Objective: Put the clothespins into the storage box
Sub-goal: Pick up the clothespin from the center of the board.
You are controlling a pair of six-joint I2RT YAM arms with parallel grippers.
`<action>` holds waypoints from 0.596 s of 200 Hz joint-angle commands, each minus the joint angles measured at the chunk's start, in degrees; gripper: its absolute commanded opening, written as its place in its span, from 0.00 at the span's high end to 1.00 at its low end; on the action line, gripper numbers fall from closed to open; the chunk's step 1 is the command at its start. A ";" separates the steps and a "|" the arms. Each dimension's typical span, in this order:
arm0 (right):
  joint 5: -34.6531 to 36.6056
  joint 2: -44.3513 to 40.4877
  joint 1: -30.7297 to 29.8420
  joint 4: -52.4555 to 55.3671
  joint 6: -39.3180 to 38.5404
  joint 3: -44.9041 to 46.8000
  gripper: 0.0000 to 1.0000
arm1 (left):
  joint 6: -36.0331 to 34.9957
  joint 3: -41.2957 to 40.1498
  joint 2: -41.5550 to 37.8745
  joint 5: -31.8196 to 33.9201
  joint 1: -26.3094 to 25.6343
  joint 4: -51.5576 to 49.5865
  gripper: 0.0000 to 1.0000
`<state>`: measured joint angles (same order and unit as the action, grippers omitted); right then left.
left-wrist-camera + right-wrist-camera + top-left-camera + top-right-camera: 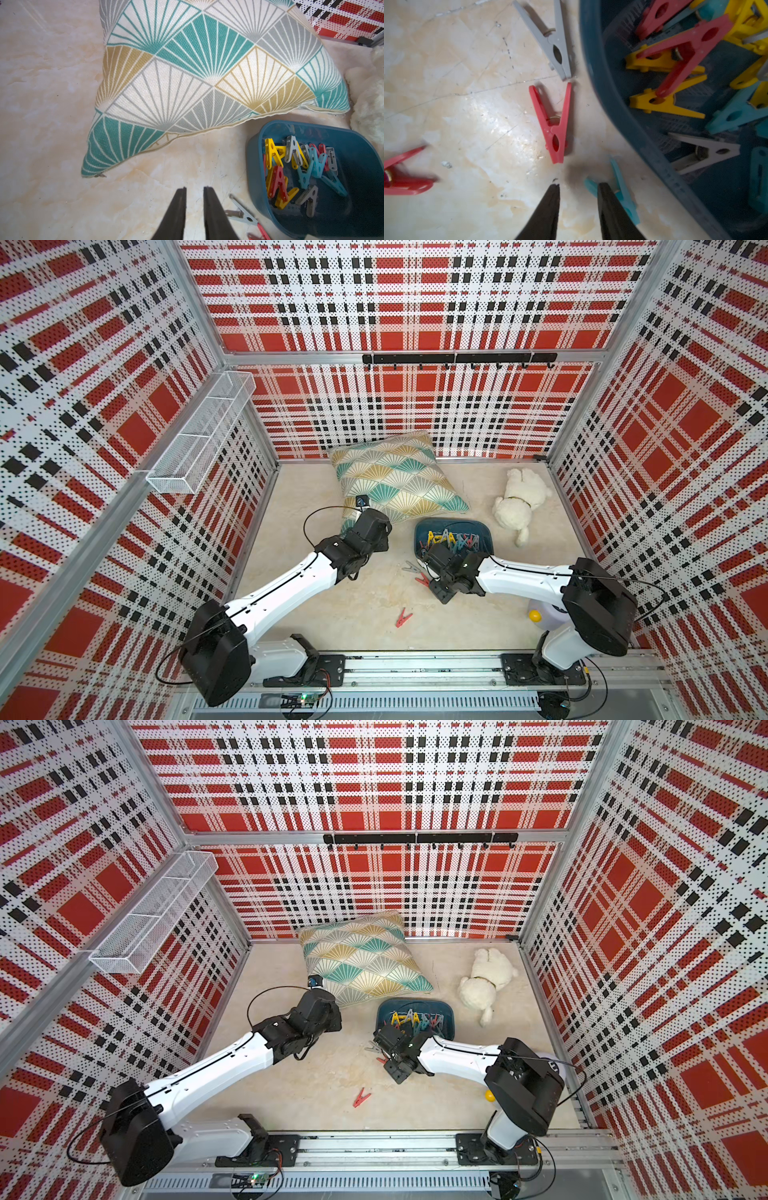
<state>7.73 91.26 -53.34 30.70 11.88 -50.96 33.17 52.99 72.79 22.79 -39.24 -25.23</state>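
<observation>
Clothespin in teal (624, 195) lies blurred, partly hidden behind the right tool (578, 187)

Walls (415, 302) of perforated panel, printed in red, white and black plaid, close in three sides and are joined by aluminium posts (198, 310). A black hook rail (457, 358) runs across the back wall. A white wire basket (199, 435) hangs on the left one. The floor (332, 597) is pale beige, marbled and scratched, with a soft glare in the right wrist view. A fan-patterned pillow (399, 481) lies by the back wall, with a white plush (519, 497) near it.
</observation>
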 commanded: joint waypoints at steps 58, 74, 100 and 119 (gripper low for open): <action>0.49 1.70 1.91 -0.72 -0.01 0.67 0.63 | -0.02 1.54 -0.69 0.59 -0.22 -0.52 0.78; 0.54 2.40 1.96 -0.59 0.16 0.86 0.64 | -0.02 1.57 -0.72 0.59 -0.22 -0.52 0.78; 0.42 2.79 2.10 -0.73 0.99 1.43 0.69 | 0.03 1.62 -0.90 0.76 -0.22 -0.58 0.78; 0.51 2.30 2.01 -0.73 1.62 1.83 0.71 | -0.12 1.66 -0.90 0.82 -0.21 -0.62 0.78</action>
<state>7.79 93.32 -51.51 30.22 12.34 -50.15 33.17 52.99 72.79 22.85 -39.31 -25.39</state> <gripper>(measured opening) 0.302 0.222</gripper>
